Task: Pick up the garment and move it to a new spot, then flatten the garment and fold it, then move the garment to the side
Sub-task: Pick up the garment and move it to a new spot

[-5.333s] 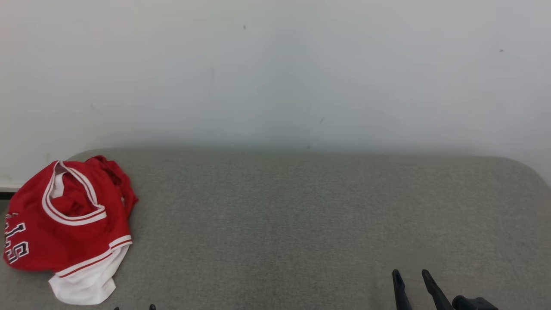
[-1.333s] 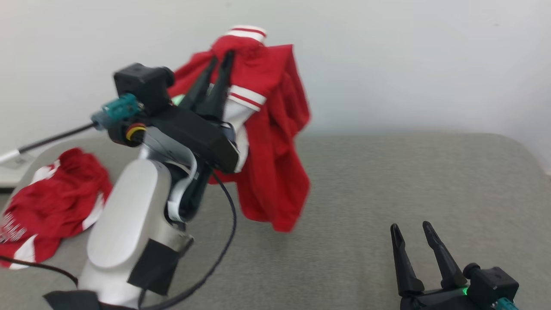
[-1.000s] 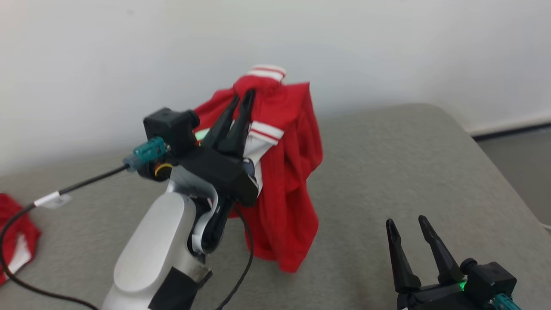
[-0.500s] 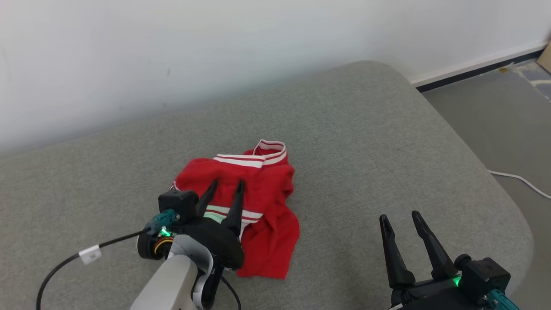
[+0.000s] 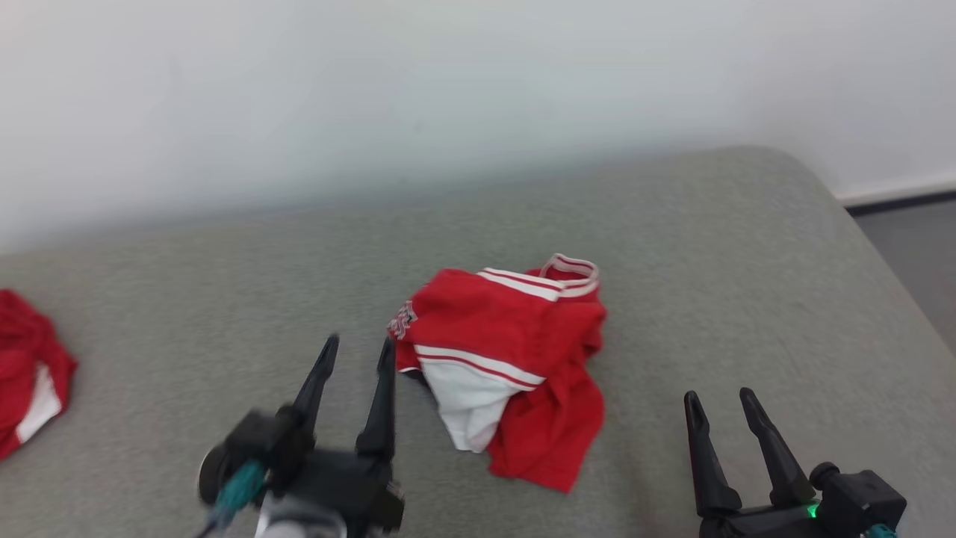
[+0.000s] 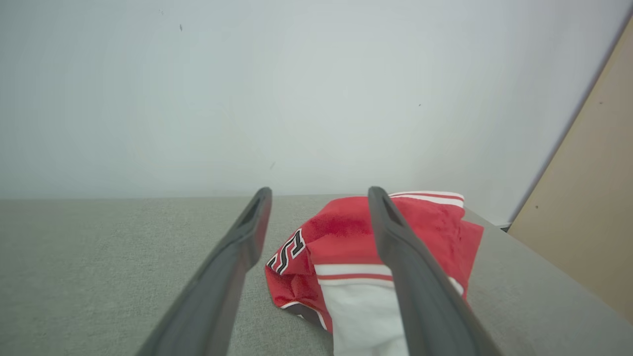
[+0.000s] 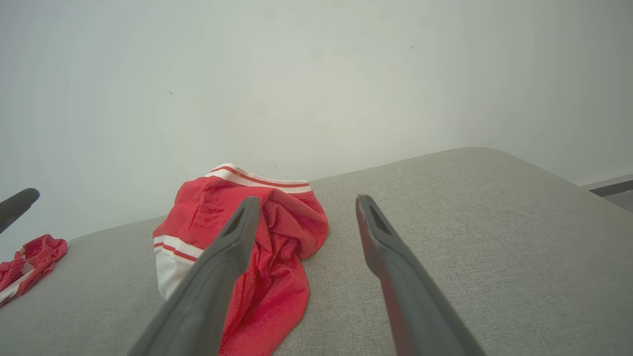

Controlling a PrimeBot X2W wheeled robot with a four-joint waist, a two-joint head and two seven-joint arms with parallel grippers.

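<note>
Garment [image 5: 508, 329] crumpled mid-frame — move done, I reckon; left gripper [image 5: 359, 342], right gripper [image 5: 718, 394] spread wide, empty — flatten next, grab edges.

Plain white wall [image 5: 448, 90] behind a grey upholstered surface [image 5: 709, 246] — dark skirting [image 5: 904, 202] and grey floor [image 5: 919, 254] at right

Red and white on grey
The garment [image 5: 515, 336] is showing bright red with white bands, thin red stripes, a white panel and black-edged lettering; the cushion [image 5: 672, 246] is looking flecked grey, the wall [image 5: 448, 90] white.
</note>
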